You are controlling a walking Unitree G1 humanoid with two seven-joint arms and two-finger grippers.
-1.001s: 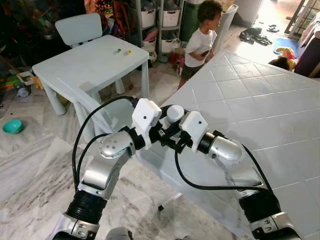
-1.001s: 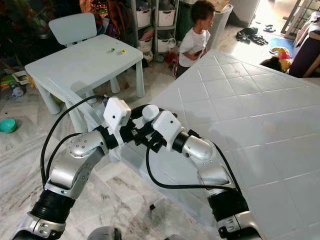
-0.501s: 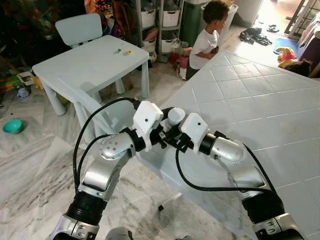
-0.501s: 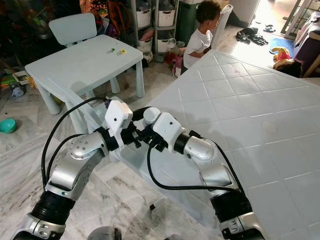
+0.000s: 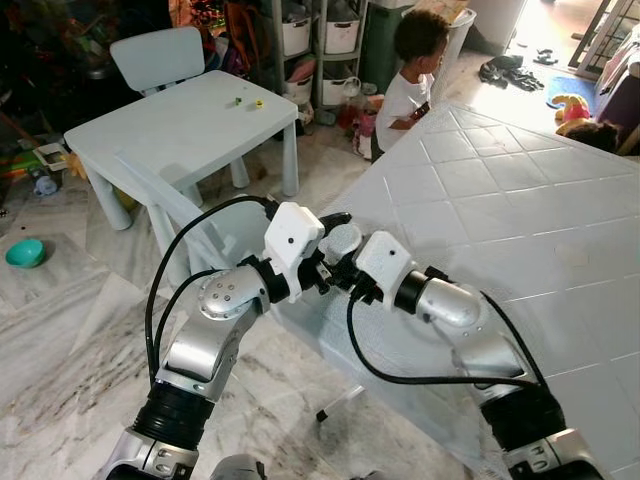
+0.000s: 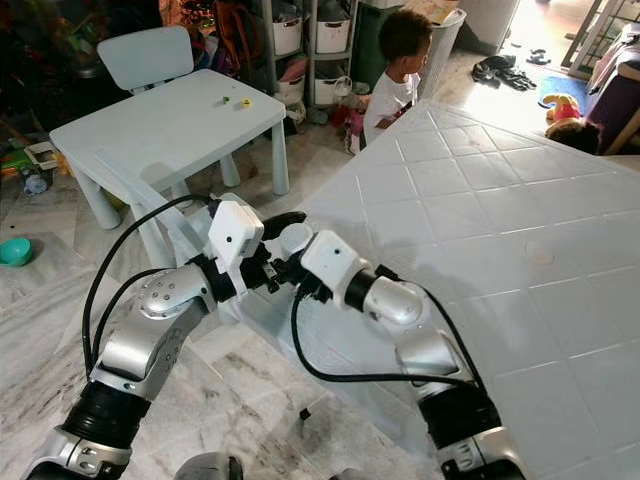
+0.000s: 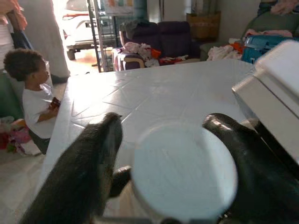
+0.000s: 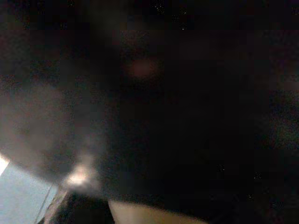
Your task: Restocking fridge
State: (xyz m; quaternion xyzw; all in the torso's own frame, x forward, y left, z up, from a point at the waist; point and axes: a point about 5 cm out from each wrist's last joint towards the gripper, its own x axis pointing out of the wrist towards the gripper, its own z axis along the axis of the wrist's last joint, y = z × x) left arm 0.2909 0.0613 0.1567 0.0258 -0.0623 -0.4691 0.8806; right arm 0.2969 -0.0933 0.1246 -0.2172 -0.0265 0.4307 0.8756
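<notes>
A white round container hangs at the near corner of the white tiled counter, where my two arms meet. In the left wrist view its flat round top sits between my left gripper's two black fingers. One finger touches its rim, and a thin gap shows on the other side. My right gripper presses in against the same container from the counter side. The right wrist view is almost black and tells nothing.
A child stands at the far corner of the counter. A small pale table with a chair stands to the left on the marble floor. A teal bowl lies on the floor. Shelves with bins line the back.
Both grippers and the white container have stayed in about the same place. The child has turned and shifted a little by the counter's far corner.
</notes>
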